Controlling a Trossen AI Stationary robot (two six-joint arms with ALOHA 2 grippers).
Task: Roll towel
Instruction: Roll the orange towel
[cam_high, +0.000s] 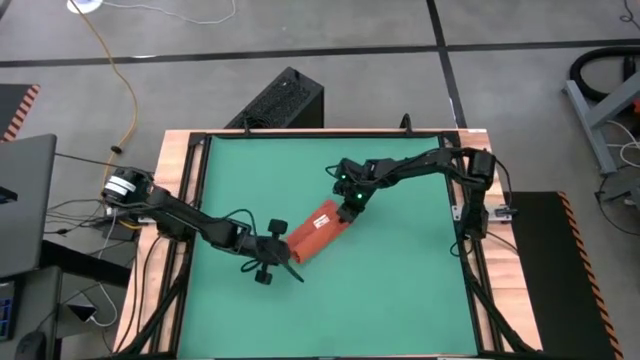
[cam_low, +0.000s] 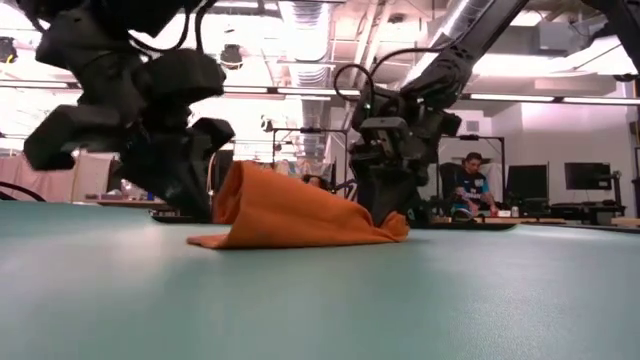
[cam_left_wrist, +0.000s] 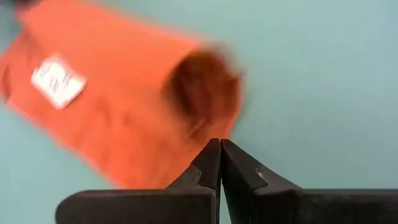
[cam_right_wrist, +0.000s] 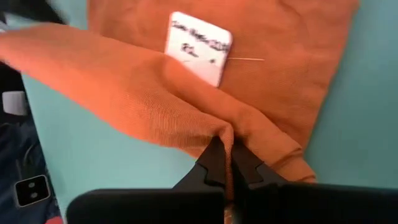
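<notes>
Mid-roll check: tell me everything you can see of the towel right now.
The towel is orange-red soft cloth with a white tag bearing handwriting. It lies near the middle of the green mat, partly rolled into a loose tube, higher and open at the left arm's end, flat at the other. The right claw is shut on a fold of it; the left claw is shut at the open end, grip unclear.

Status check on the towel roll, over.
Right gripper shut on towel fold. Left gripper shut at its rolled end. Towel partly rolled on green mat.
</notes>
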